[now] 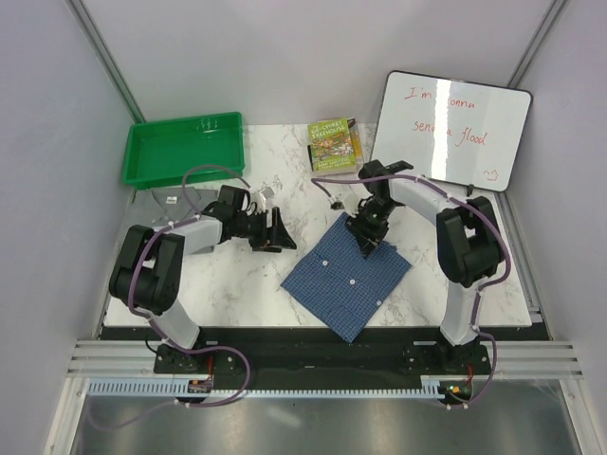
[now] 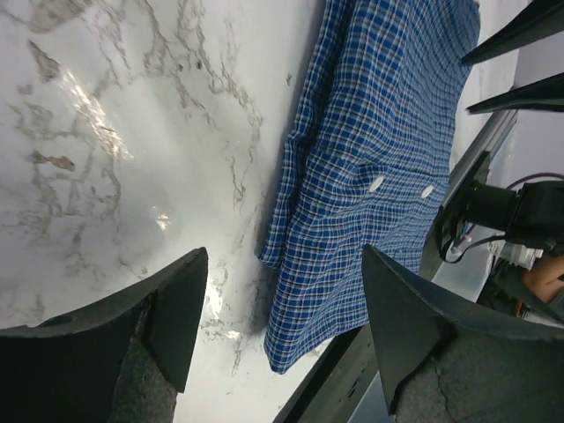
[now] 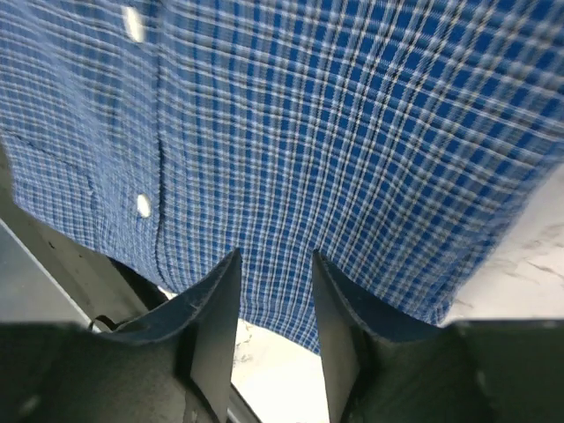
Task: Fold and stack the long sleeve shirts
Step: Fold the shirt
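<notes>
on my overhead feed the blue checked shirt [image 1: 343,280] lies folded into a flat rectangle on the marble desk [image 1: 237,284]. it is turned so its corners point toward and away from the arm bases, roughly midway between the two arms. a row of white buttons [image 1: 351,282] runs across its top face.

the right claw [image 1: 368,245] points down at the shirt's far corner. in the right wrist view that claw [image 3: 275,300] has its fingers [image 3: 216,317] parted by a narrow gap. i see only check cloth [image 3: 352,132] and a sliver of desk [image 3: 529,264] beyond them, with no fabric pinched. two buttons [image 3: 144,205] sit along the placket at the left of that view.

the left claw [image 1: 278,235] is over bare marble just to the left of the shirt, not touching it. from the left wrist camera the claw [image 2: 284,308] is spread wide, its fingers [image 2: 176,308] far apart and holding nothing. the shirt's edge [image 2: 370,132] lies ahead of them on the desk [image 2: 132,132], with two buttons [image 2: 376,183] showing.

at the back of the desk are a green tray [image 1: 180,147] in the left corner, a small colourful book [image 1: 334,144] near the middle and a whiteboard [image 1: 455,128] with red writing propped on the right.
</notes>
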### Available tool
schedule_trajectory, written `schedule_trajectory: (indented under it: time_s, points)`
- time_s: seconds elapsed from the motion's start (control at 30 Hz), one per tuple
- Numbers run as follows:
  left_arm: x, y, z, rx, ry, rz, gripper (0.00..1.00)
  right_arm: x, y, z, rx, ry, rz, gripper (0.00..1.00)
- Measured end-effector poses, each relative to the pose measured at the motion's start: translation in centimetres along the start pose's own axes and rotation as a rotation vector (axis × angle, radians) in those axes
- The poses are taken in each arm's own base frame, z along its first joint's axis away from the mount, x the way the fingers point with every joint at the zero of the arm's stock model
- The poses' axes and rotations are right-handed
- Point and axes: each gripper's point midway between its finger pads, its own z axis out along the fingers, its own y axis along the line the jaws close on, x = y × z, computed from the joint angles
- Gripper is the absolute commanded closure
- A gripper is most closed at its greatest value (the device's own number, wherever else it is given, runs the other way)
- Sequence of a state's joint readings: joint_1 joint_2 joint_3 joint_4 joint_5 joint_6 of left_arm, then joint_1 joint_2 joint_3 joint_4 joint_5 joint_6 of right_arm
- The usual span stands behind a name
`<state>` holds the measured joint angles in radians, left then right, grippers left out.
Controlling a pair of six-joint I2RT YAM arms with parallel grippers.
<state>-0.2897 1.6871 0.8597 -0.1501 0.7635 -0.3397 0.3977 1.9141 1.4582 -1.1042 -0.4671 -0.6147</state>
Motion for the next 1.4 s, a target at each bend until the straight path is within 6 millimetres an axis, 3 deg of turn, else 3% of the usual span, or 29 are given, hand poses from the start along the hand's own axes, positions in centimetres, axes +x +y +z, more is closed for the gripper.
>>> schedule_trajectory:
  time_s: [0.13,0.23,0.3,0.37,0.47,0.63,0.87,0.93,1.2,1.4]
  points:
    - [-0.7,0.4,-1.4,-0.001,-0.067,-0.02,0.22,1.1,-1.4,1.9,0.026,0.101,0.019,0.61]
    - [-0.4,0.5,-2.9,-0.009,-0.115,-0.046,0.21,0.0,-3.6,3.4,0.065,0.155,-0.023,0.61]
    - [0.2,0.7,-3.8,-0.014,-0.136,-0.073,0.19,-1.9,-4.6,3.9,0.078,0.174,-0.06,0.6]
    - [0.9,1.0,-4.2,-0.018,-0.149,-0.097,0.17,-5.1,-5.5,4.3,0.122,0.135,-0.155,0.58]
    - [2.4,1.3,-4.0,-0.013,-0.149,-0.142,0.15,-9.7,-5.2,5.0,0.173,0.047,-0.317,0.52]
    - [3.8,2.3,-2.8,-0.002,-0.151,-0.245,0.16,-11.9,-3.1,4.1,0.181,-0.011,-0.395,0.5]
    - [1.8,2.0,-0.6,0.1,-0.193,-0.323,0.24,-10.5,-4.3,-1.9,0.246,-0.094,-0.265,0.51]
    - [1.5,1.9,-0.1,0.119,-0.197,-0.327,0.26,-10.0,-4.4,-2.6,0.248,-0.103,-0.223,0.52]
    - [0.4,1.3,1.6,0.198,-0.187,-0.337,0.3,-7.7,-3.5,-0.6,0.19,-0.029,-0.119,0.52]
    - [0.4,1.2,2.1,0.242,-0.178,-0.342,0.32,-7.0,-4.0,-0.7,0.185,-0.017,-0.08,0.52]
